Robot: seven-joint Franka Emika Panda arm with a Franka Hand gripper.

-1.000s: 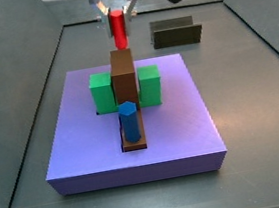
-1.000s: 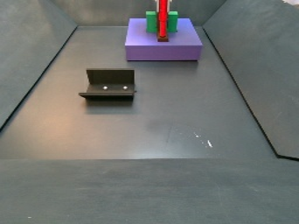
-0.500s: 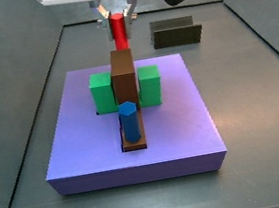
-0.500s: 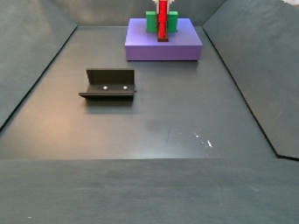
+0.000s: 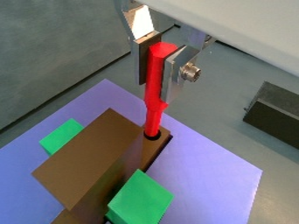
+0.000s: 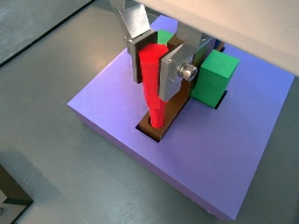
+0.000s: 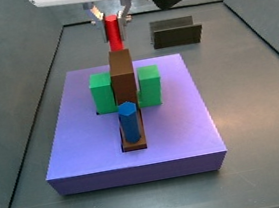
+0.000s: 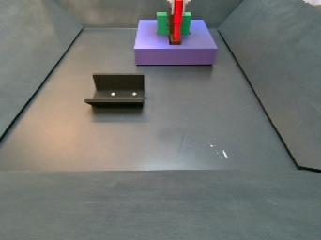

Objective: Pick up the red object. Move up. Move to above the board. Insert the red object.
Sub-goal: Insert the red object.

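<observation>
The red object (image 5: 155,87) hangs upright, and my gripper (image 5: 156,61) is shut on its upper end. Both wrist views show its lower tip in the mouth of a brown-lined hole (image 6: 152,129) in the lavender board (image 6: 111,105). The gripper (image 6: 152,63) stands straight above that hole. In a side view the red object (image 7: 116,31) sits behind a tall brown block (image 7: 123,74) at the board's (image 7: 176,135) far edge, with the gripper (image 7: 112,11) above it. In a side view the red object (image 8: 177,17) rises from the board (image 8: 175,52) at the far end.
Green blocks (image 7: 102,92) (image 7: 150,84) flank the brown block. A blue peg (image 7: 129,121) stands in a brown strip nearer the board's front. The dark fixture (image 7: 176,35) (image 8: 116,90) stands on the grey floor away from the board. Grey walls enclose the floor.
The gripper has moved a little sideways with the red object still held. Nothing on the board has moved.
</observation>
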